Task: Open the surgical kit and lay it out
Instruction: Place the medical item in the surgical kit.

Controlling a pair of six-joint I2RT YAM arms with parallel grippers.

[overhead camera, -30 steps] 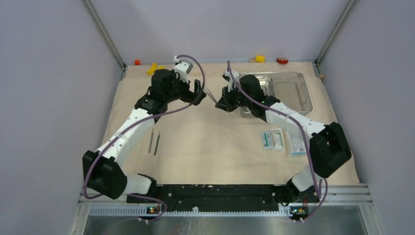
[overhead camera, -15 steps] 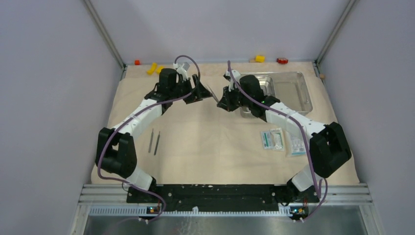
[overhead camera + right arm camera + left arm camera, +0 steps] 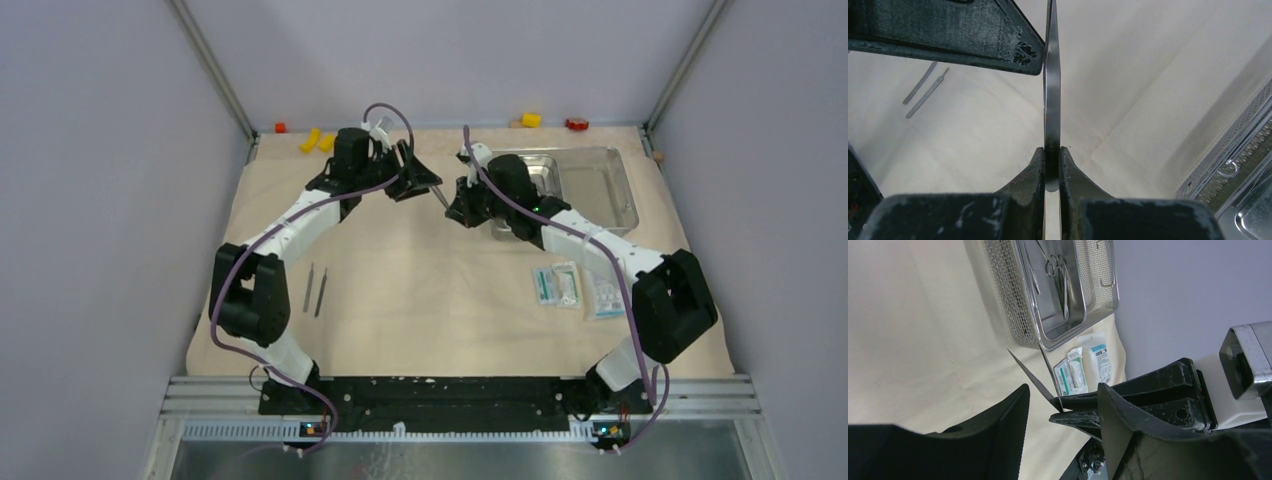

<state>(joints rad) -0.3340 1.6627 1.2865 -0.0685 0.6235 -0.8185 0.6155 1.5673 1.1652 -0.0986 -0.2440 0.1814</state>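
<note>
Soft, even white light is falling from overhead, keeping the beige cloth wrap [image 3: 440, 300] bright and laying only faint, diffuse shadows under my arms. The steel tray [image 3: 600, 190] is throwing back pale glare, and a bright streak is running down the tweezers [image 3: 1052, 100] in my right wrist's view. My left fingers [image 3: 998, 440] are looming dark and slightly soft at close range, while the packets [image 3: 1075, 371] beyond are reading fairly sharp. My right fingers [image 3: 1033, 175] are showing scuffed, grainy detail, and the cloth behind them is blurring mildly.

High rear overview, two close wrist views, steel tray [image 3: 600, 190] shared
</note>
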